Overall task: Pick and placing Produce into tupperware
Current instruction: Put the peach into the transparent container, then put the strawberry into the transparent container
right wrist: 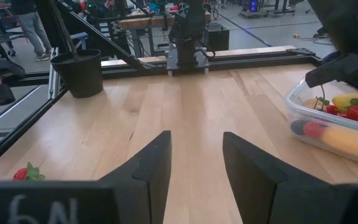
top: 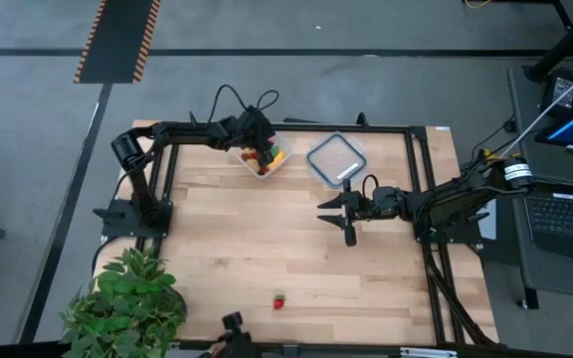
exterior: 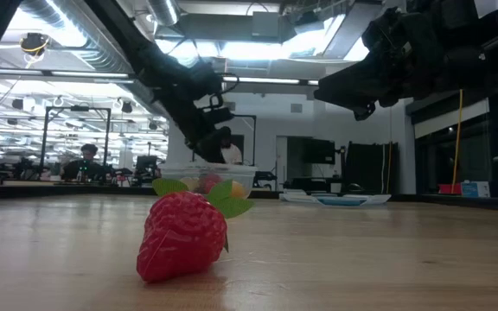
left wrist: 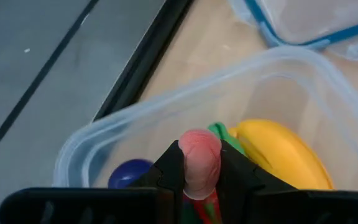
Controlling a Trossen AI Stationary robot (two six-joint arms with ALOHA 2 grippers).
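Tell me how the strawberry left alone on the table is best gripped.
Grip the strawberry across its red body, probably coming straight down from above: it lies on its side on the bare wooden table, leaves at one end, nothing near it. The open right gripper hovers nearest; the left gripper holds a pinkish piece over the tupperware.

Both arms are dark, slim, jointed tubes on black bases. A black cable loops up above the left arm (top: 182, 131). The right arm (top: 446, 199) has a white band near its far end. The right gripper (right wrist: 194, 163) has broad, flat black fingers; its housing carries pale marks, perhaps "6N".
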